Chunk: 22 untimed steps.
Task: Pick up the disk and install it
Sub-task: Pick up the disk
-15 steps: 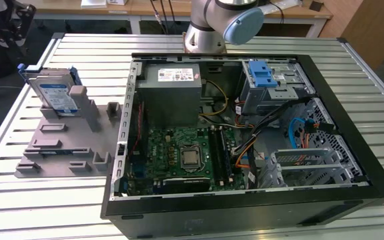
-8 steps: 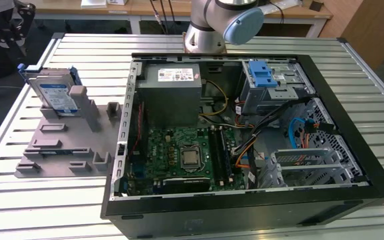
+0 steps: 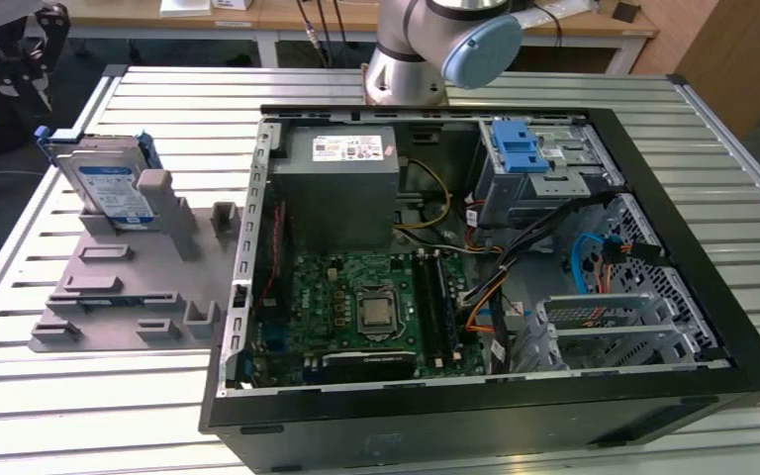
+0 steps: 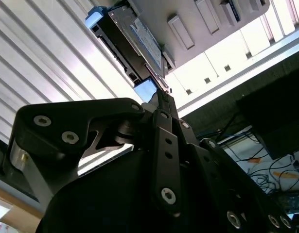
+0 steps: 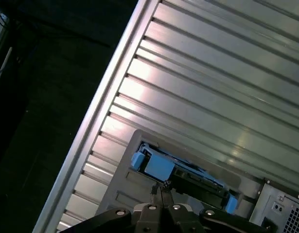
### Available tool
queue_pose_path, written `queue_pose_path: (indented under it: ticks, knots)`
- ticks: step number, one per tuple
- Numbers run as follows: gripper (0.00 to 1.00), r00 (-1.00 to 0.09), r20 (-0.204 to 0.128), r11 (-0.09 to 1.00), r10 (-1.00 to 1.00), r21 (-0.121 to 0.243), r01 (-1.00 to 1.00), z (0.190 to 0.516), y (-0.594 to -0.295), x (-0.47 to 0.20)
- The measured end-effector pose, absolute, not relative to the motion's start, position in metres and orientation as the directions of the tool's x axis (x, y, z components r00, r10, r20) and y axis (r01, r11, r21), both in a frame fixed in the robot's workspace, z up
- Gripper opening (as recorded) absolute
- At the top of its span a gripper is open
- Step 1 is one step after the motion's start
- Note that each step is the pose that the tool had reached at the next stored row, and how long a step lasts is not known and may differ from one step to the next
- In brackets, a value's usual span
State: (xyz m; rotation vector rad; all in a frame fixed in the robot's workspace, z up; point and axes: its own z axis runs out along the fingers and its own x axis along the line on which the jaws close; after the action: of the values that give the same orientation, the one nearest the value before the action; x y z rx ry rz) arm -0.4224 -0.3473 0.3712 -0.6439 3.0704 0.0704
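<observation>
Grey fixture (image 3: 130,297) on the bench (image 3: 90,416), exterior view. You have the disk (image 3: 106,186) standing on edge in the fixture's slot, at that view's left, with a blue carrier round it. It is not yet lifted. By my reading nothing of the task is done: pick-up and install are both outstanding.

The open case (image 3: 486,416) lies just beside the fixture, to that view's right. Inside it:
- a cage (image 3: 538,158) with a blue latch, at the far corner
- a power box (image 3: 340,188)
- a board (image 3: 367,297)
- loose cables (image 3: 558,223) draped below the cage, which I judge crowd the way in

The arm (image 3: 420,40) rises behind the case.

Second wrist view: the claw (image 4: 161,97) has its fingers together with nothing between them. The disk (image 4: 132,41) sits ahead of the tips. It is near, but I cannot tell whether they touch.

First wrist view: the claw (image 5: 160,186) tips are closed on each other and empty. They point at the disk's (image 5: 188,179) upper edge in the fixture. Bare bench slats lie beyond, and a corner of the case is near.
</observation>
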Motion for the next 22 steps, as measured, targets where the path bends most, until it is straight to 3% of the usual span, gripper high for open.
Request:
queue_pose_path:
  ticks: [22]
  knots:
    - [0.11, -0.78, -0.013, 0.779, -0.625, 0.043, -0.625, 0.3708, -0.3473, -0.4225]
